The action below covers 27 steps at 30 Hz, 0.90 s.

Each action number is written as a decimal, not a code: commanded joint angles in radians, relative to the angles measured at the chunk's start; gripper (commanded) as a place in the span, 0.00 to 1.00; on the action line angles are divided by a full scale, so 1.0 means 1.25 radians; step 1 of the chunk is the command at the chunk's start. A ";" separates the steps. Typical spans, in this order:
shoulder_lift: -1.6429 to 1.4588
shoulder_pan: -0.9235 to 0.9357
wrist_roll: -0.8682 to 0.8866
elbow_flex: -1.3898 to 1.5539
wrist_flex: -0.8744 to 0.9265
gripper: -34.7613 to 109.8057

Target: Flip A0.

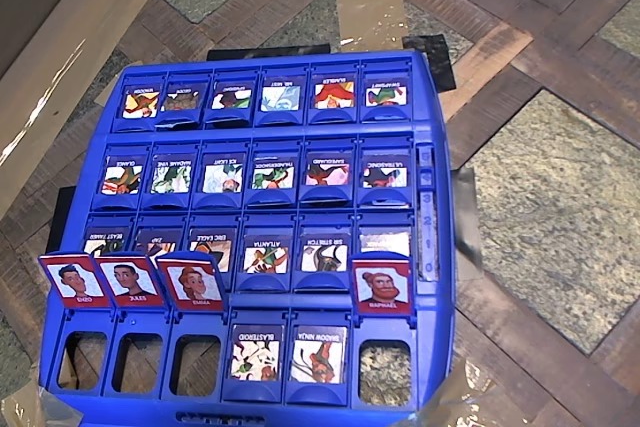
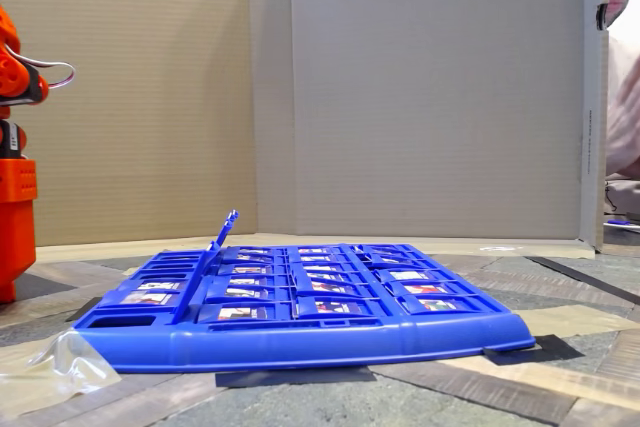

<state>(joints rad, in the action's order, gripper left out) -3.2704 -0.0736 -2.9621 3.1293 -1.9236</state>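
Blue game board (image 2: 300,332) lies low centre in the fixed view; the orange arm (image 2: 15,207) stands far left, so the tiles (image 2: 243,313) lie rightward; jaws' spread I cannot tell.

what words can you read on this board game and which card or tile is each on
"ENZO": leftmost red raised card, printed upside down in the overhead view
"RAPHAEL": right red raised card
"BLASTEROID": bottom-row flat tile
"SHADOW NINJA": neighbouring flat tile
"ATLANTIA": third-row tile
"SIR STRETCH": tile to its right
Remaining labels and the side number strip: too blurred to read.
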 commanded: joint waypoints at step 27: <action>-0.001 -0.004 0.048 0.001 -0.002 0.24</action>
<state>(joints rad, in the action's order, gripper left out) -3.2704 -0.0736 -2.9544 3.1293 -1.9236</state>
